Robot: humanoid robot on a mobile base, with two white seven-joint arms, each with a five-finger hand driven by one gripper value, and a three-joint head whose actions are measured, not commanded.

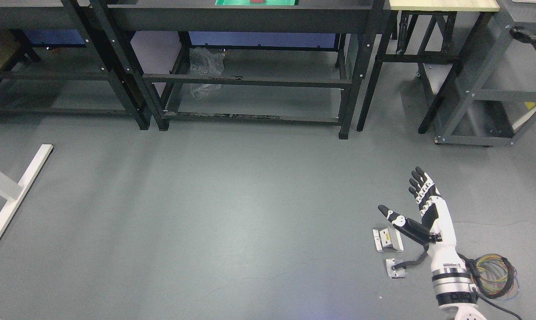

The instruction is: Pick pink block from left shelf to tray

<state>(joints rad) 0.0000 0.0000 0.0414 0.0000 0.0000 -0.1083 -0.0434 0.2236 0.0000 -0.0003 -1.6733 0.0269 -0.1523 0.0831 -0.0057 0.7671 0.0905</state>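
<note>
While the right hand hangs over bare floor, well short of the black rack, its fingers are stretched straight and apart, thumb out to the side, holding nothing. The left arm is out of view.

At the top edge, on the rack's upper deck, sits a green tray, and a small reddish-pink thing lies in it, cut off by the frame. That may be the block, though too little shows to be sure. If so, it is in the tray and not on a shelf; the pictures and the task may not agree here. To the left of the rack stands a second dark rack, whose shelves show nothing pink in the part that is visible. A crumpled clear bag lies on the floor under the rack. To the right of the rack is a wooden-topped table.

By my judgement the task is at its approach step: nothing is grasped, and the hand is far from either rack. The next move calls for the base to close on the racks and the head to lift, so that the upper shelves come into view and the block can be found before any reach.
</note>
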